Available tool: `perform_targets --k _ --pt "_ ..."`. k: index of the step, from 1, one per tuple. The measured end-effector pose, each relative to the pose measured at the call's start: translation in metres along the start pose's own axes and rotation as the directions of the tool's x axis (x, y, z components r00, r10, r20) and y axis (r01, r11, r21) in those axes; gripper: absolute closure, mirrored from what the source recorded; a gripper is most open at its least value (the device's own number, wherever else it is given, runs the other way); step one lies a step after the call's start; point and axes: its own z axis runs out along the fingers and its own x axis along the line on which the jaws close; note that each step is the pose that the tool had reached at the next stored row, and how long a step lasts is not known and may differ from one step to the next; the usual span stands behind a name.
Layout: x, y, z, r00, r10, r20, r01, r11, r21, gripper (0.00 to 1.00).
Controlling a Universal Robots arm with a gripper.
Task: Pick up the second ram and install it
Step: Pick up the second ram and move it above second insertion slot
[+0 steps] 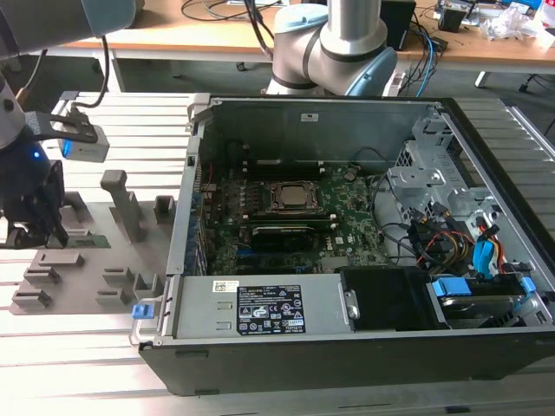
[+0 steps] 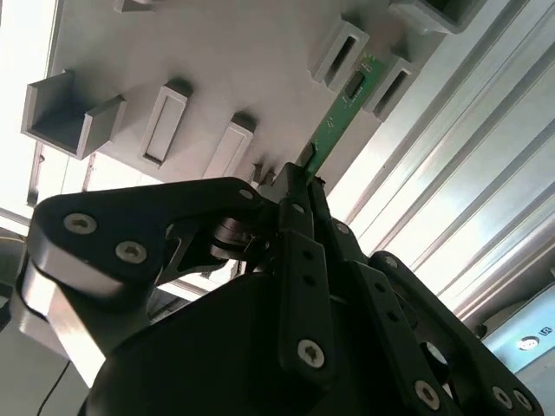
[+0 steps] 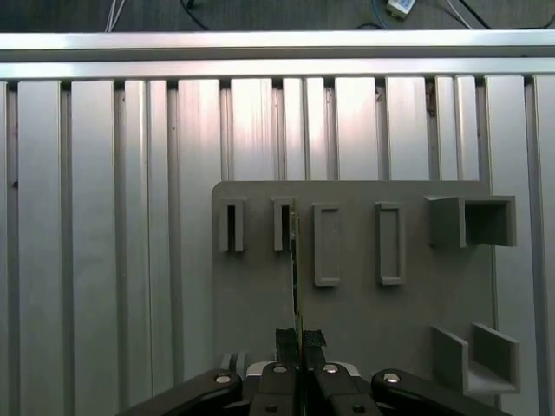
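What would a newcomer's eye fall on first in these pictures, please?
Most likely the open computer case in the middle of the exterior view, its green motherboard bared. Next, in both wrist views, the black gripper shut on the second ram, a thin green stick over the grey holder tray, which lies at the exterior view's left.

raised slot blocks (image 3: 326,244) flank the ram (image 2: 341,114) held by the pincer (image 3: 299,338); the slatted table (image 3: 104,217) around lies open.
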Motion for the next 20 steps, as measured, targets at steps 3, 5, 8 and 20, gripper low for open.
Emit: perform_targets --k 3,5,8,20 --pt "-0.0002 0.0003 -0.0059 1.0 0.0 -0.0001 0.0 1.0 0.0 0.86" --pt "-0.0003 0.0005 -0.0116 1.0 0.0 -0.0001 0.0 1.0 0.0 0.86" --pt "-0.0005 0.0008 -0.0171 1.0 0.0 0.0 0.0 1.0 0.0 0.86" --pt "-0.0013 0.0022 -0.0484 1.0 0.0 0.0 0.0 1.0 0.0 0.86"
